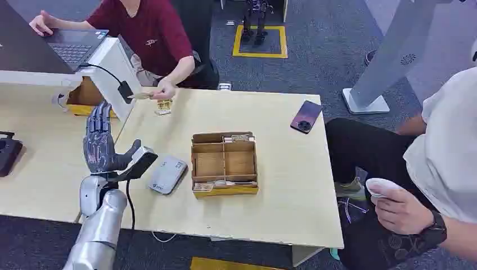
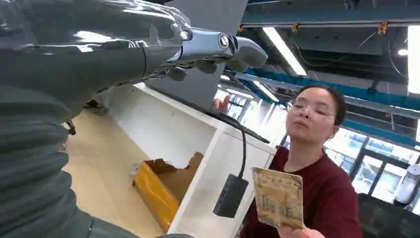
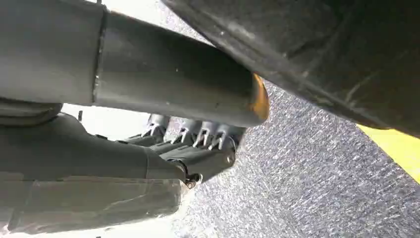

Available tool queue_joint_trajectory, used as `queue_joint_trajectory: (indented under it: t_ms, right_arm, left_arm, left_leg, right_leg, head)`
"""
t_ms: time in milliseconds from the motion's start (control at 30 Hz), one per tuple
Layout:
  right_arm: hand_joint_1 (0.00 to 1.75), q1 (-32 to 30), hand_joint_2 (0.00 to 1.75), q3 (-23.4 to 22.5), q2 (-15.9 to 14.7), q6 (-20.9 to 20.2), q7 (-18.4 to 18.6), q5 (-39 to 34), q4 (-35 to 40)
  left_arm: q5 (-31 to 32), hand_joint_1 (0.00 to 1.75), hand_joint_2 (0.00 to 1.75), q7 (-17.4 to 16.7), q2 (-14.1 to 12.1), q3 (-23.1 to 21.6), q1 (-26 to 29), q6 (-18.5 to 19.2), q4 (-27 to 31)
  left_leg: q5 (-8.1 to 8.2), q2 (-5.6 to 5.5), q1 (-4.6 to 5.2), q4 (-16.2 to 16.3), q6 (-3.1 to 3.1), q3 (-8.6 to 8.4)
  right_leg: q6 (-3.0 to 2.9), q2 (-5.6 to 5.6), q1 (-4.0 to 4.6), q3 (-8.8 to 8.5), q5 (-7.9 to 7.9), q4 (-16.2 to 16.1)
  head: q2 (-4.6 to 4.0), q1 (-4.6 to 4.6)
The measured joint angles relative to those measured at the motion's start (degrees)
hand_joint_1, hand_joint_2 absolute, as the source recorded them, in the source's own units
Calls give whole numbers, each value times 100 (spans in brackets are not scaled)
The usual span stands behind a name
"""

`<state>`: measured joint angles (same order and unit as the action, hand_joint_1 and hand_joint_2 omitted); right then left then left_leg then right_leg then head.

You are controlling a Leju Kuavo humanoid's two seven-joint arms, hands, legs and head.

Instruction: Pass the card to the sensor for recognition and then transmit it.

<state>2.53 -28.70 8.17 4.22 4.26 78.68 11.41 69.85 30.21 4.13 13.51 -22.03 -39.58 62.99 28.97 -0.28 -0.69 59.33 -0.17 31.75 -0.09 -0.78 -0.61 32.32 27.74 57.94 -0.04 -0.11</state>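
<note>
Spanning most of the frame, the table [image 1: 281, 185] carries the grey sensor [image 1: 167, 174] at lower left beside the robot's left hand [image 1: 101, 140], raised with fingers spread and empty, while the card [image 2: 278, 197] sits pinched in a person's fingers at upper centre, so handover, scanning and passing on all look undone.

- One card [image 2: 278, 197] – up in a person's fingers.
- One grey sensor [image 1: 167, 174] on the bench [image 1: 287, 185].
- One divided wooden box [image 1: 224, 163].
- One phone [image 1: 306, 116].
- One laptop [image 1: 73, 45].
- Two people seated – one across the bench, one beside it.
</note>
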Motion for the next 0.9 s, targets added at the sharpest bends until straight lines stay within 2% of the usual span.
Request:
queue_joint_trajectory:
  t_ms: [200, 467, 500, 533, 900]
  right_arm:
    - [0, 0, 0, -18, 0, -107, -61, -22, 0]
    - [0, 3, 0, -50, -2, 54, -242, -9, 0]
    - [0, 3, 0, -50, -2, 68, -256, -9, 0]
    - [0, 2, 0, -52, -2, 96, -278, -7, 0]
    - [0, 3, 0, -136, -2, 199, -396, 90, 0]
  left_arm:
    - [-48, 0, 175, 48, -2, 0, 1, 0, -13]
    - [-50, 0, 175, 68, 0, 0, 1, 0, -15]
    - [-52, 5, 175, 68, 0, 0, 1, 0, -15]
    - [-57, 175, 175, 68, 0, 0, 1, 0, -17]
    - [-184, 175, 175, 120, -35, 0, 71, 0, -50]
  left_leg:
    - [0, 0, 0, 0, 0, 0]
    - [0, 0, 0, 0, 0, 0]
    - [0, 0, 0, 0, 0, 0]
    - [0, 0, 0, 0, 0, 0]
    - [0, 0, 0, 0, 0, 1]
  right_leg:
    - [0, 0, 0, 0, 0, 0]
    - [0, 0, 0, 0, 0, 0]
    - [0, 0, 0, 0, 0, 0]
    - [0, 0, 0, 0, 0, 0]
    - [0, 1, 0, 0, 0, 0]
  head:
    - [0, 0]
    - [0, 0]
    - [0, 0]
    - [0, 0]
    - [0, 0]
